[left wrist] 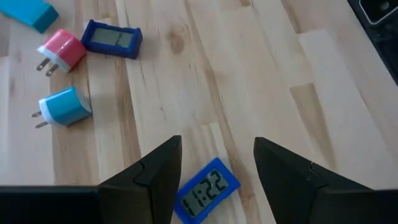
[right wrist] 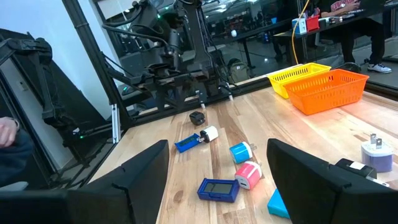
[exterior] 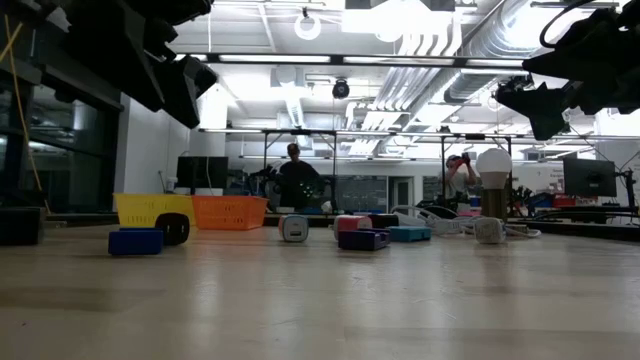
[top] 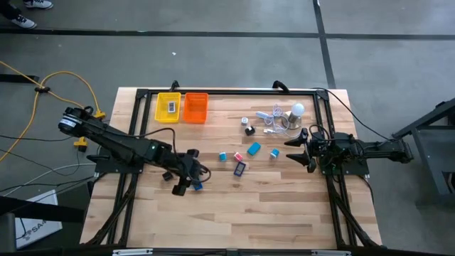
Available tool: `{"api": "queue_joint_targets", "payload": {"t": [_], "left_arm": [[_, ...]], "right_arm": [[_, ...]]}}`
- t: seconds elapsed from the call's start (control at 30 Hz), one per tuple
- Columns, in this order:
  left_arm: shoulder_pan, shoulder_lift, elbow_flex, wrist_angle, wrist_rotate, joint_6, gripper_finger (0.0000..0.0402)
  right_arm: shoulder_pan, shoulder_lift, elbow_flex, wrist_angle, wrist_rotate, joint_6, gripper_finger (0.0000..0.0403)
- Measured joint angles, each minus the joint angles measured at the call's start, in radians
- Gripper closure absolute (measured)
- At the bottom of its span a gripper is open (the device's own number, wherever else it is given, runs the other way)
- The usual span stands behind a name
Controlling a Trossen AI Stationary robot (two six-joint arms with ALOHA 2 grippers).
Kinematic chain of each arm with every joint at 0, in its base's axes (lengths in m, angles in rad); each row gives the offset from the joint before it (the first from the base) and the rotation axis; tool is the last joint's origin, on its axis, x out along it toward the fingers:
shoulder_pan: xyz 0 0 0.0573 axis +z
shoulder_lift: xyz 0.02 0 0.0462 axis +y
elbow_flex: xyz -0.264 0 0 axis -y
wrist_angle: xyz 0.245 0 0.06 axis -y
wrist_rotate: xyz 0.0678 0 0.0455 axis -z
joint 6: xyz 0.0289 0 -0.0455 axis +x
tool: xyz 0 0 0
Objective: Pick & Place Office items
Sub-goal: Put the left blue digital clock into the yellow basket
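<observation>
Blue clock [left wrist: 207, 190] prob. below left claw [left wrist: 216, 163] fingers

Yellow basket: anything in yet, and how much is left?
One item lies in the yellow basket; the orange basket looks empty. The left gripper hovers open over the blue clock, not gripping. The pink plug, light-blue plug and other pieces remain; the right gripper waits open.
</observation>
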Motion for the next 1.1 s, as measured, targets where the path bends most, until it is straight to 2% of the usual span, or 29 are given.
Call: {"api": "queue_joint_targets", "payload": {"t": [0.3, 0.4, 0.53, 0.77, 0.9, 1.1], "left_arm": [[0.000, 0.000, 0.000, -0.098, 0.000, 0.087, 0.0207], [-0.001, 0.004, 0.000, -0.127, 0.000, 0.157, 0.0207], [-0.027, 0.041, 0.000, -0.128, 0.011, 0.245, 0.0207], [-0.087, 0.123, -0.001, -0.106, 0.068, 0.299, 0.0207], [-0.101, 0.145, -0.001, -0.090, 0.064, 0.353, 0.0207], [-0.096, 0.163, -0.002, -0.082, -0.001, 0.431, 0.0207]], "right_arm": [[0.000, 0.000, 0.000, 0.000, 0.000, 0.000, 0.0144], [0.000, 0.000, 0.000, 0.000, 0.000, 0.000, 0.0144], [0.000, 0.000, 0.000, 0.000, 0.000, 0.000, 0.0144], [0.000, 0.000, 0.000, 0.000, 0.000, 0.000, 0.0144], [0.000, 0.000, 0.000, 0.000, 0.000, 0.000, 0.0144], [0.000, 0.000, 0.000, 0.001, -0.001, 0.000, 0.0144]]}}
